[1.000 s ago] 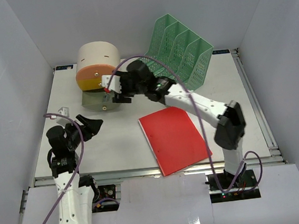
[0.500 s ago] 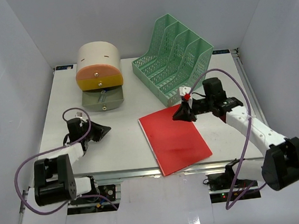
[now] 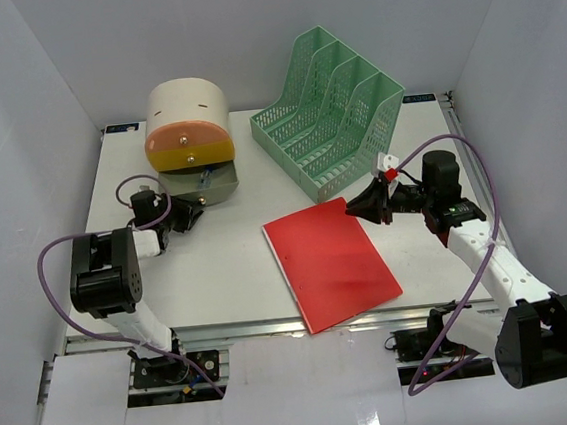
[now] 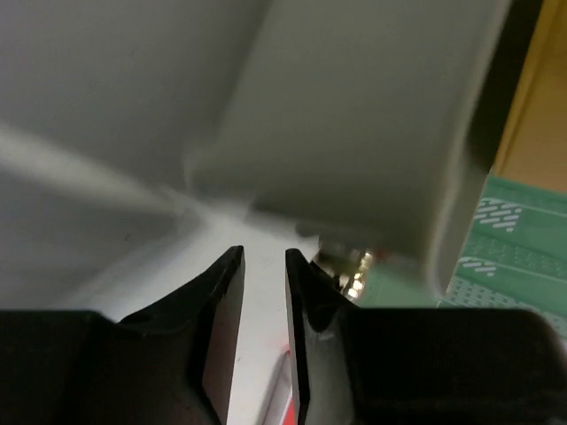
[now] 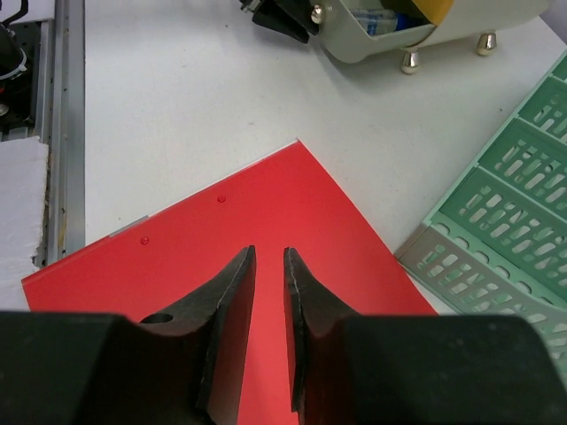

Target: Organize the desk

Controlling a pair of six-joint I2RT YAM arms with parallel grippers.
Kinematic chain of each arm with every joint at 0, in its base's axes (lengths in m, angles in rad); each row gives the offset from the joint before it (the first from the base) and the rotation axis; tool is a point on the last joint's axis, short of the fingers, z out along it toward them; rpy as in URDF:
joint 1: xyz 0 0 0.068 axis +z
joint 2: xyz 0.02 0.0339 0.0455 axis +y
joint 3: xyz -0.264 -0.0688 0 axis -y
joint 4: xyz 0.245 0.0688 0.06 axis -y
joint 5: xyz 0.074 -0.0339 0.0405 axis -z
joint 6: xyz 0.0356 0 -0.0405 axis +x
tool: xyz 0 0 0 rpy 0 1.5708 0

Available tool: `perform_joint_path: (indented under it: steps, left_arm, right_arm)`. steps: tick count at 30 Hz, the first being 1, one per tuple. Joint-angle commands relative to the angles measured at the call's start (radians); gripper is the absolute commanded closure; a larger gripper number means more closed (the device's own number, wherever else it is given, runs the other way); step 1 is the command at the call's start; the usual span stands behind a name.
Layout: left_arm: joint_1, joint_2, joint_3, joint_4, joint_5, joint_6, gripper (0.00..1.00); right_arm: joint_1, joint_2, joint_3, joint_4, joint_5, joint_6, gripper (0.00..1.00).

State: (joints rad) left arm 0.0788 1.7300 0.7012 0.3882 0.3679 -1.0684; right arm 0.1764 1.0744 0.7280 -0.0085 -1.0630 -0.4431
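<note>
The white desk (image 3: 219,269) holds a red folder (image 3: 334,263) lying flat at its middle. My right gripper (image 3: 371,207) hovers high over the folder's far right corner. In the right wrist view its jaws (image 5: 269,255) stand a narrow gap apart over the folder (image 5: 266,195), with nothing between them. My left gripper (image 3: 186,219) sits just left of the beige drawer box's (image 3: 186,111) pulled-out grey bottom drawer (image 3: 206,188). The left wrist view shows it (image 4: 264,258) slightly open and empty, with the grey drawer (image 4: 372,133) close above.
A green mesh file rack (image 3: 339,112) stands at the back right, its near end beside the folder's corner (image 5: 505,212). The drawer box has an orange and a yellow drawer above the grey one. A metal rail (image 3: 274,324) runs along the front edge.
The left gripper has moved back and down to the grey drawer. The right gripper, at the drawer a second ago, has come over the folder's far corner and shifted slightly right.
</note>
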Motion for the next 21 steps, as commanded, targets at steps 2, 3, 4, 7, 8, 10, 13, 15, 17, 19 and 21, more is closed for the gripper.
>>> perform_joint_path:
  steps: [2, 3, 4, 7, 8, 10, 13, 15, 17, 19, 21]
  left_arm:
    - [-0.019, 0.045, 0.161, 0.023, -0.037, -0.026, 0.39]
    - [-0.021, 0.054, 0.186, 0.015, -0.042, -0.021, 0.36]
    - [-0.023, 0.062, 0.206, 0.008, -0.046, -0.016, 0.34]
    - [-0.025, 0.082, 0.248, -0.022, -0.047, -0.008, 0.31]
    - [-0.025, 0.09, 0.262, -0.029, -0.049, -0.006, 0.31]
    - [-0.024, 0.098, 0.274, -0.036, -0.054, -0.004, 0.3]
    - [-0.025, 0.136, 0.318, -0.048, -0.058, -0.012, 0.29]
    - [-0.024, 0.156, 0.337, -0.049, -0.059, -0.022, 0.28]
    - [-0.025, 0.177, 0.364, -0.037, -0.055, -0.024, 0.28]
    - [-0.024, 0.178, 0.371, -0.014, -0.054, -0.015, 0.28]
    - [-0.025, 0.167, 0.363, 0.015, -0.046, -0.005, 0.28]
  right_arm:
    - [-0.007, -0.047, 0.001, 0.044, -0.008, -0.003, 0.74]
    - [-0.008, -0.05, 0.001, 0.043, -0.003, -0.007, 0.74]
    - [-0.008, -0.05, 0.001, 0.042, 0.0, -0.011, 0.74]
    - [-0.009, -0.045, 0.002, 0.034, 0.004, -0.017, 0.73]
    - [-0.009, -0.041, 0.003, 0.032, 0.005, -0.018, 0.73]
    - [-0.011, -0.034, 0.005, 0.03, 0.008, -0.019, 0.73]
    - [-0.017, -0.029, 0.005, 0.027, 0.012, -0.02, 0.73]
    - [-0.021, -0.027, 0.005, 0.027, 0.011, -0.02, 0.73]
    - [-0.029, -0.024, 0.005, 0.027, 0.011, -0.019, 0.73]
    - [-0.035, -0.022, 0.005, 0.026, 0.011, -0.02, 0.73]
    - [-0.041, -0.02, 0.005, 0.025, 0.009, -0.023, 0.73]
